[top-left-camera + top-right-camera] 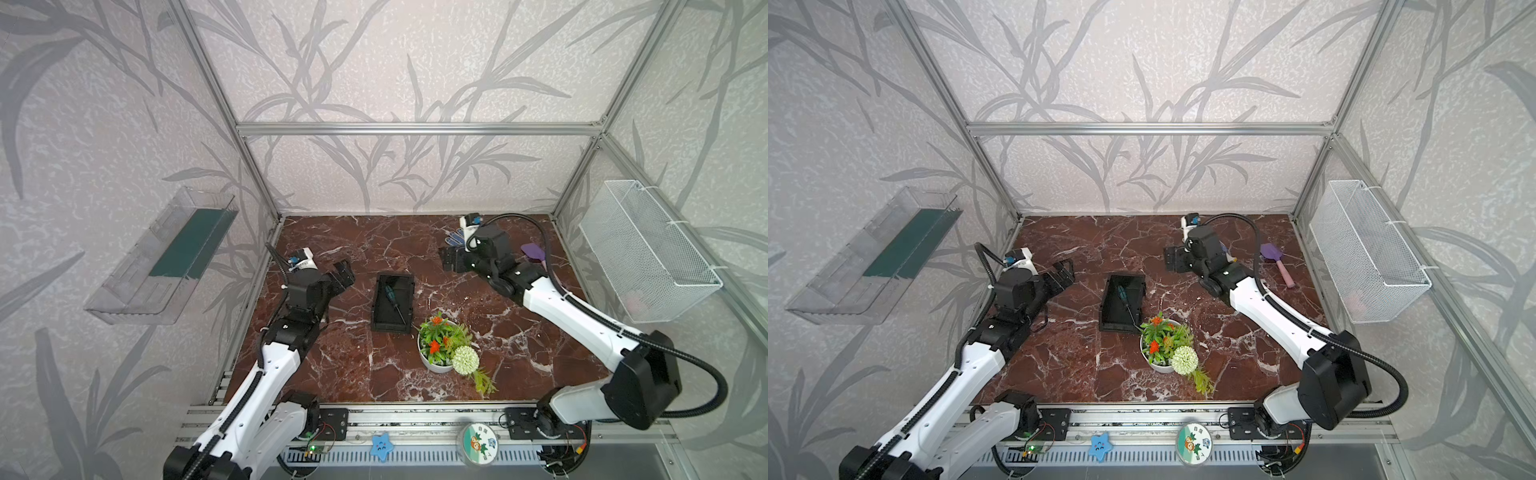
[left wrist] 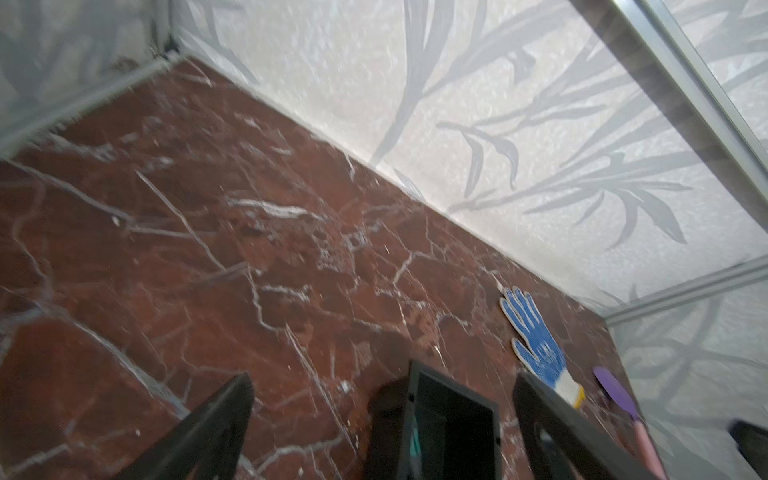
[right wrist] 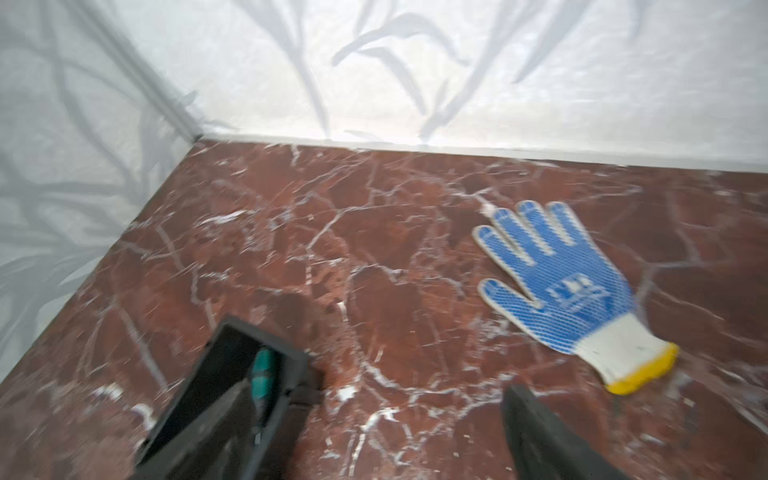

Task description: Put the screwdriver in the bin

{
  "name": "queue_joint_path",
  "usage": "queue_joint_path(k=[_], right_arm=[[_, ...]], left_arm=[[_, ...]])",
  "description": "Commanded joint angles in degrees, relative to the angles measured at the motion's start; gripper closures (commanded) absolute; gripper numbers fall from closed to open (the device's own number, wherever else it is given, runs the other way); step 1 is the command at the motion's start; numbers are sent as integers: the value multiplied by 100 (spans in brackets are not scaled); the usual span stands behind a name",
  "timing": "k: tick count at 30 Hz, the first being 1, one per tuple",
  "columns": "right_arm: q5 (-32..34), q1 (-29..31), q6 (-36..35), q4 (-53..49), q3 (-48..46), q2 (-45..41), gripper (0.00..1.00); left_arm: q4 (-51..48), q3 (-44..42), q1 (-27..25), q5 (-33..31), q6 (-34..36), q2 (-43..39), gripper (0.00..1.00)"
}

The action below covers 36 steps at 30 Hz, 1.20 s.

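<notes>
one glove [image 3: 561, 282], logo unreadable; screwdriver [image 1: 395, 303] lies in the bin [image 1: 384, 321].

I count two arms, each carrying one gripper: the left gripper [image 1: 347, 275] and the right gripper [image 1: 448, 259]. On the counter [image 1: 353, 374] I see one bin [image 1: 378, 305], one screwdriver [image 1: 394, 300], one potted plant [image 1: 440, 345], one blue glove [image 3: 557, 278] and one purple spatula [image 1: 1276, 258]. On the walls I count two containers: one wire basket [image 1: 648, 253] at three o'clock and one clear tray [image 1: 162, 257] at nine o'clock. At six o'clock I make out one star sticker [image 1: 381, 446] and one round badge [image 1: 480, 444].
</notes>
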Motion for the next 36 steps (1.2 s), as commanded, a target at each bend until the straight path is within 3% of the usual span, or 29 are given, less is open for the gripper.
queue_joint_path(k=[1,4,8,10,13,17,23,29,33,36], right_arm=[[893,-341,52,503,-678,-500,0],[1533,-589,-19,1025,-1494,-852,1],[2064,-611,-513,1919,-2465,-1163,1],[2282,-609,-811,2170,-2740,-1220,1],[2888,-606,-1346,2474,-2961,-1091,1],[3562,-612,-1654,2784,-3093,-726,1],[3735,-614,-1633,3236,-3268,-340,1],[3780,-612,-1879,3723,-3479,-275,1],[3676,-612,-2068,4112,-3697,-349,1],[3617,-607,-2114,4178,-3725,-350,1]], left_arm=[[678,-236,50,-1470,406,163,1],[1320,-712,148,-2320,615,245,1],[1679,-967,214,-3451,1434,395,1],[1842,-1116,271,-4055,1507,460,1],[2601,-1478,409,-4477,1874,744,1],[3391,-1699,610,-4408,2307,1462,1],[4199,-1544,667,-4024,2551,2642,1],[4251,-1274,713,-3612,2678,3046,1],[5027,-1368,704,-3575,2971,3428,1],[4708,-1259,693,-3388,2936,3389,1]])
